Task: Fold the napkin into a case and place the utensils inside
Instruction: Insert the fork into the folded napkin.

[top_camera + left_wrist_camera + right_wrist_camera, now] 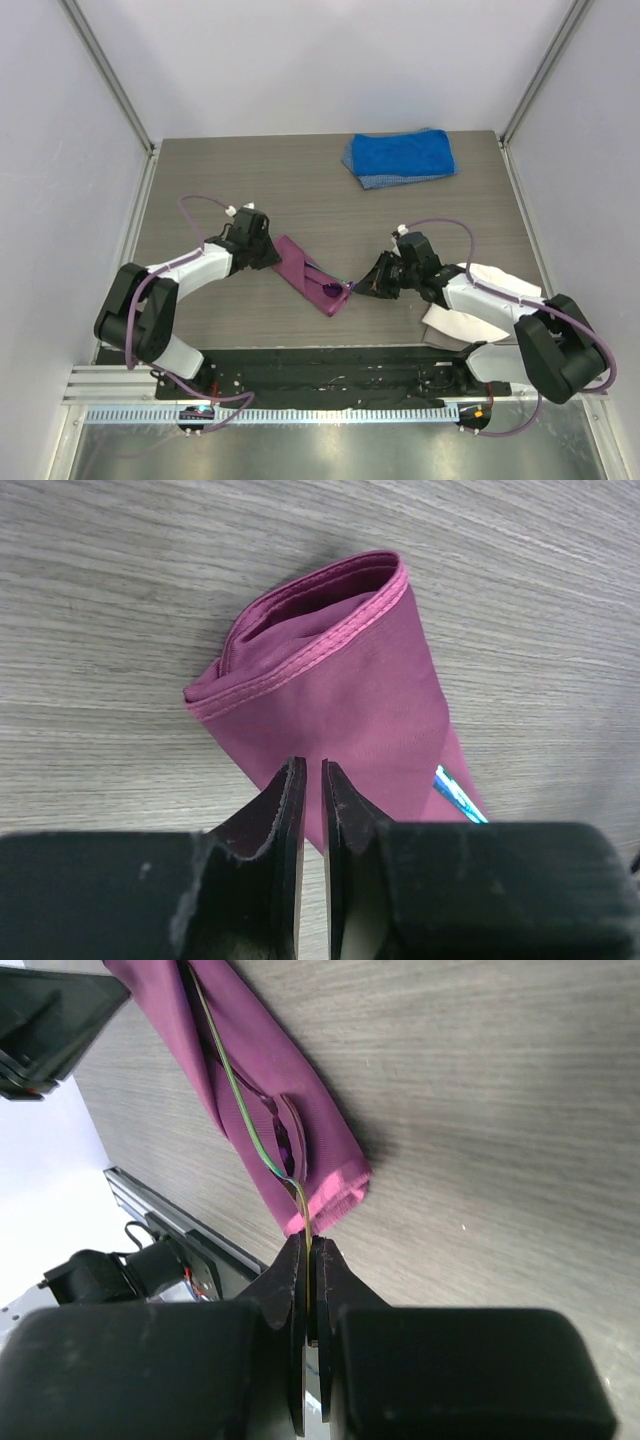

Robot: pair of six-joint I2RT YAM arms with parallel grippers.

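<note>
**Clearly a delicate loading: the cloth may drag, the utensil may twist**

At the left of the top view, the left gripper sits at the upper-left end of the folded, narrow magenta-purple fabric napkin. The napkin lies as a slanting strip in the middle of the grey wood-grain table. The jaws stand almost together over the cloth, with only a slim slit between them. Whether they nip a layer I cannot tell. If they do not, any push from the other end is likely to slide or bunch the whole strip instead of filling it.

Further right, the shiny purple spoon bowl rests at the strip's lower-right end. In the left wrist view a teal-and-silver sliver peeks out at the cloth's right edge, possibly the fork. Should the cloth shift, it might slip out.

Right again, the right gripper has its jaws pinched nearly shut on a thin iridescent metal utensil shaft. The shaft is seen edge-on and runs along a crease of the napkin. So narrow a hold probably lets it pivot. Its tip could then snag the hem or ride over the top layer rather than go inside the fold.
</note>
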